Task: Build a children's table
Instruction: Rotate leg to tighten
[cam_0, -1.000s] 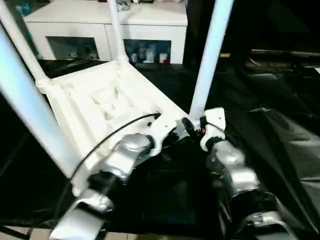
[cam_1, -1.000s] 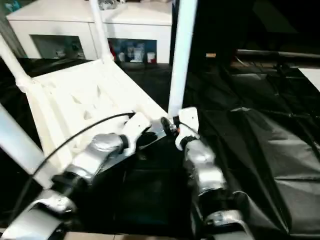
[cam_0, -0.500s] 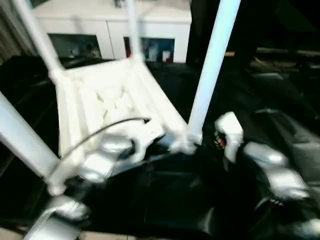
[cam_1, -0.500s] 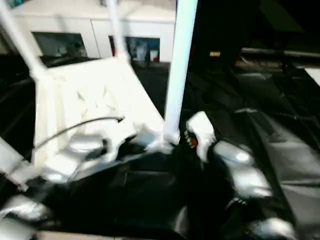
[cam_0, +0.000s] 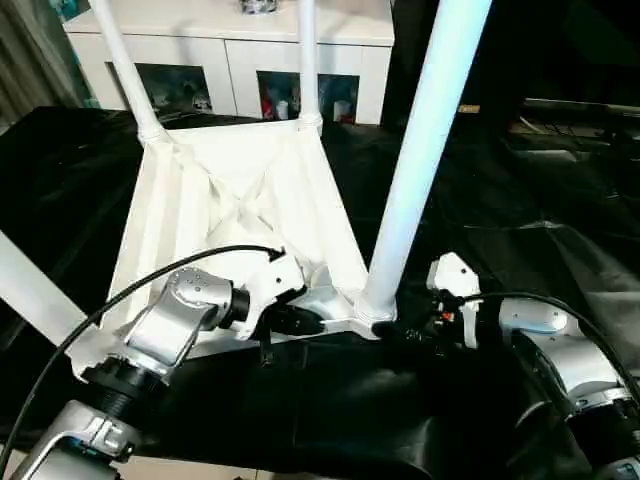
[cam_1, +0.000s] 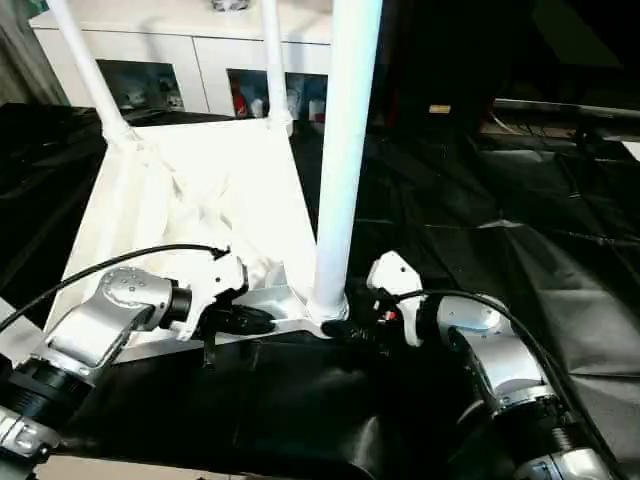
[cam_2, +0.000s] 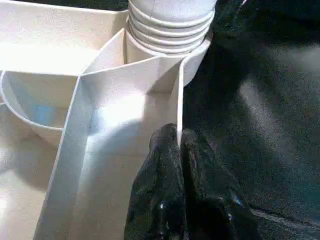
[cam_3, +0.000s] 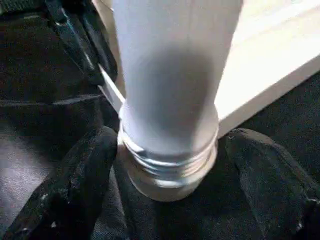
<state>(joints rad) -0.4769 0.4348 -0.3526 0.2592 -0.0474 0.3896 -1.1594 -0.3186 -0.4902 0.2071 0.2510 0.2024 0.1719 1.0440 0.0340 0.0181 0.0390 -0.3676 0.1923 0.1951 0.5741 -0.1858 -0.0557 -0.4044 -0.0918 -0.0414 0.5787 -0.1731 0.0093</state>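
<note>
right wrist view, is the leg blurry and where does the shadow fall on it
Right wrist view: the leg is soft and out of focus, with a grey shadow down its middle and its edges paler. Left eye view: the same leg looks sharp and evenly lit.

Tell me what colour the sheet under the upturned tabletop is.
Black, a glossy sheet beneath the white tabletop; the left eye view shows it best.

A white cabinet (cam_0: 250, 45) with glass doors stands at the back, small items behind the glass. Crinkled black sheeting (cam_0: 560, 230) covers the work table.
</note>
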